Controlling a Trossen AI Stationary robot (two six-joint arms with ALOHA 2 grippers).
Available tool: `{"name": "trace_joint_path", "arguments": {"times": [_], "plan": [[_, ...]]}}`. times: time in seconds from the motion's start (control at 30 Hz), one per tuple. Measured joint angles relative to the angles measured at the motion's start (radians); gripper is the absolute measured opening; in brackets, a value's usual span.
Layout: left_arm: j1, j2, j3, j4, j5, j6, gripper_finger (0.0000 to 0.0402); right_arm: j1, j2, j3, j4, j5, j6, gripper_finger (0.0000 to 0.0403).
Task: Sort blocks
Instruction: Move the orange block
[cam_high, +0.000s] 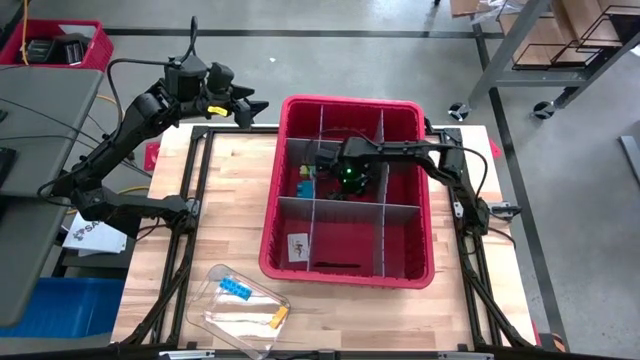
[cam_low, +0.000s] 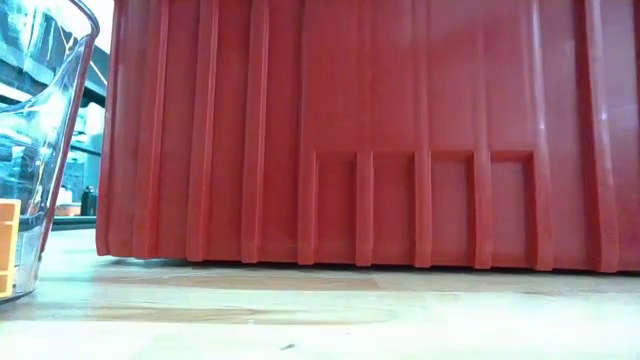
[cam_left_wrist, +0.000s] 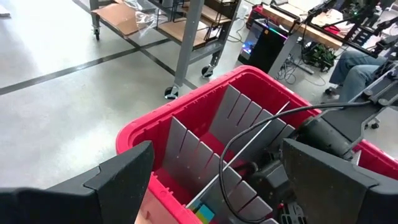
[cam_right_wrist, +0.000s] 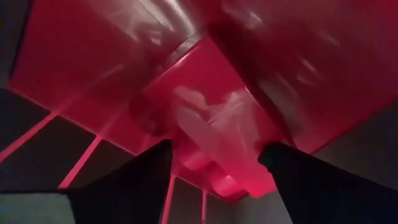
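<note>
Red bin (cam_low: 400, 130) on wooden table (cam_low: 320, 315)

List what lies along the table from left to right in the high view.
Left gripper, raised over the table's far-left edge → clear plastic container holding a blue block → red bin with grey dividers, right gripper lowered inside it.

High view straight down; low view table-level, tight against red bin (cam_low: 350, 130); wrist views share bin.
</note>
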Motion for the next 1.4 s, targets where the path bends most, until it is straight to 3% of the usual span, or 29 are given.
{"name": "trace_joint_path", "arguments": {"times": [0.2,0.3,0.4,0.53,0.57,0.87,1.4], "plan": [[0.0,-0.004,0.0,0.0,-0.003,-0.003,0.0346,0.0,0.012,0.0,0.001,0.032,0.021,0.0261],[0.0,-0.005,0.0,0.001,-0.003,-0.006,0.0346,0.0,0.014,0.0,-0.006,0.049,-0.003,0.0241],[0.0,-0.005,0.0,0.0,-0.004,0.008,0.0346,0.002,0.014,-0.001,-0.011,0.07,-0.009,0.0176],[0.0,-0.005,0.0,0.0,-0.005,0.009,0.0346,0.001,0.014,-0.001,0.0,0.078,-0.005,0.0038],[0.0,-0.007,0.0,0.0,-0.005,0.009,0.0346,0.002,0.012,0.0,0.0,0.079,-0.005,0.002],[0.0,-0.033,0.0,0.009,-0.026,0.062,0.0346,0.016,-0.033,0.099,-0.057,0.171,0.018,0.0],[0.0,-0.036,0.0,0.003,-0.062,0.081,0.0346,0.02,-0.077,0.529,-0.285,0.243,-0.025,0.0]]}}
